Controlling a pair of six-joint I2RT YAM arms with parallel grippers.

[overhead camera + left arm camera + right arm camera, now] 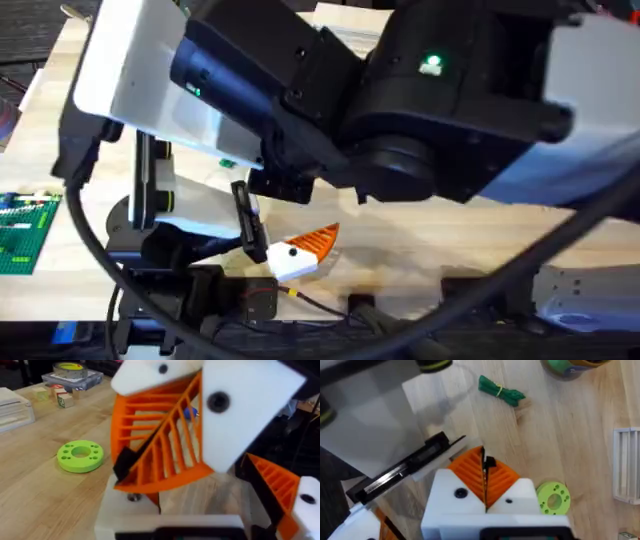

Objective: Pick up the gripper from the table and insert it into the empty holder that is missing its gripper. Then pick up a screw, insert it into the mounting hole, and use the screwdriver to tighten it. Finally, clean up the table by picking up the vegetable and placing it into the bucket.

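My right gripper (484,467) is shut on a small black piece, apparently a screw (489,462). In the left wrist view the right gripper (125,465) comes down from above, its tip just over a white block with a dark hole (132,496). An orange ribbed finger with a white base, the gripper (305,250), lies beside the holder's black bar (245,220); a similar finger (280,490) stands at the right. The holder's black plate (405,470) is next to my right fingers. The green vegetable (500,391) lies on the wood near the bucket (570,365). Both arms loom dark under the overhead camera.
A lime-green disc with a hole (552,497) (80,455) lies close beside the right gripper. A white slatted rack (627,465) sits at the table's side. Small blocks (62,397) and a tape roll (70,367) stand farther off. A green brick plate (20,230) is at the left.
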